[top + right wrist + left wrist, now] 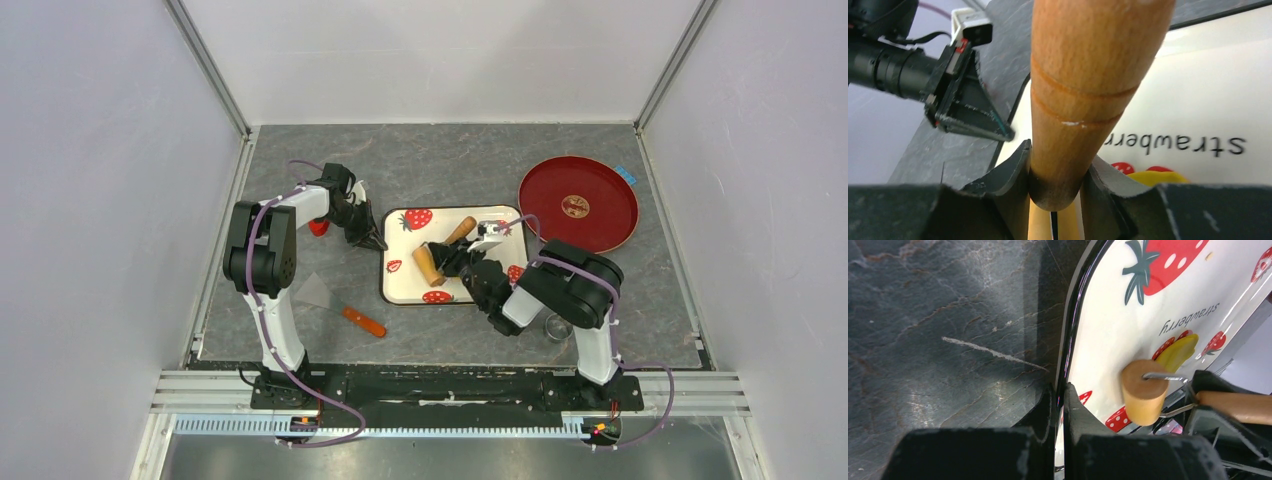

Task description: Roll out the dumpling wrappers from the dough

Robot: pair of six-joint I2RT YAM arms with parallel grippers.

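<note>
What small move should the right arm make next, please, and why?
Probably roll the roller onto the dough: the right tool grips its handle, its drum lies near that yellow piece, and the left tool clamps the tray rim.

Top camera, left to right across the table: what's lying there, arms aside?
Scraper with orange handle → strawberry-print tray → round red plate.

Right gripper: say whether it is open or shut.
The right gripper is shut on the tan wooden roller: in its wrist view both dark fingers press against the handle's sides.
</note>
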